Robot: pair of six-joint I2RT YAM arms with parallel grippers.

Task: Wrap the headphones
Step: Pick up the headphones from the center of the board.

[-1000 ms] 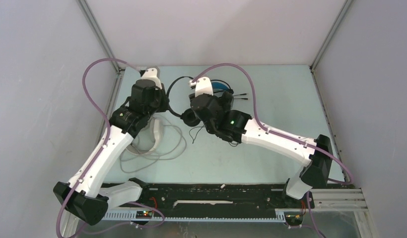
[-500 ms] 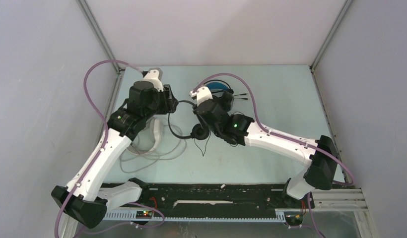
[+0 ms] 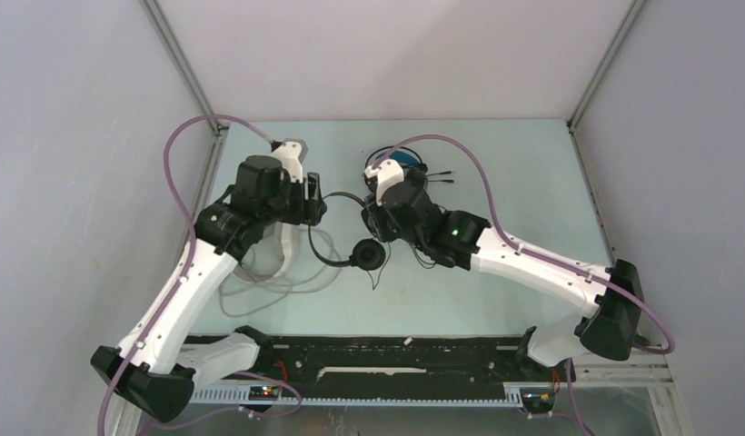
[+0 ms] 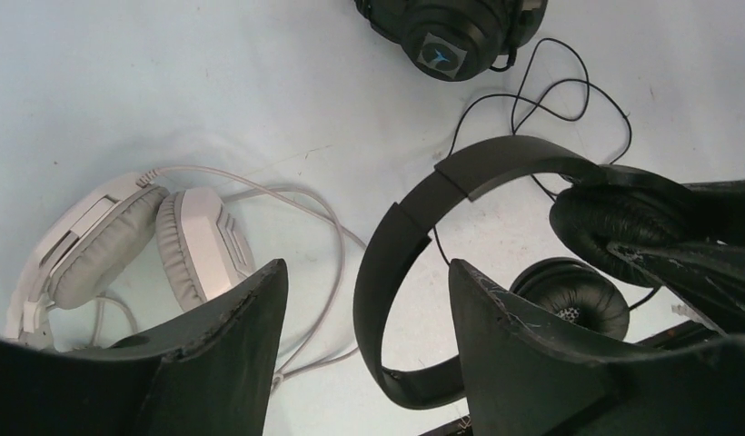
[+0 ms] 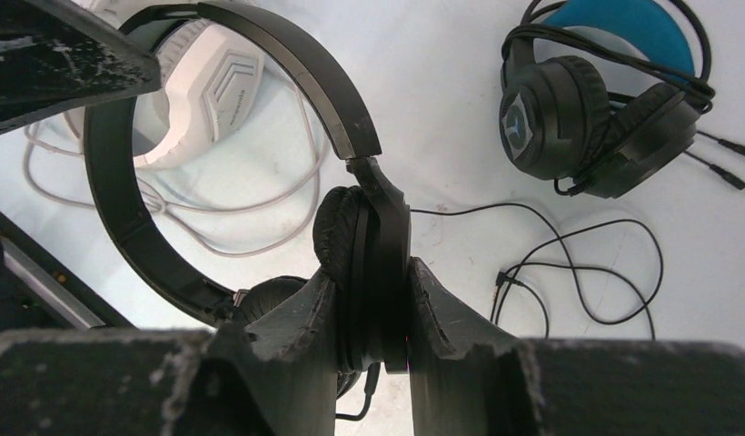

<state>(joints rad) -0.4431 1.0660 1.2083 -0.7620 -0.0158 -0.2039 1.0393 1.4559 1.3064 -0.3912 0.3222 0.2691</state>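
Bare table [image 3: 532, 182] right of blue-banded headset [image 3: 403, 160]

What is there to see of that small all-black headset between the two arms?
The small black headset is an on-ear pair: a thin, matte, segmented headband, two round cushions of wrinkled leatherette, and a thin black cable looping over the table. The right gripper pinches one ear cup, holding it on edge; the other cup hangs lower, near the table. The left gripper stands open astride the band, not gripping it.
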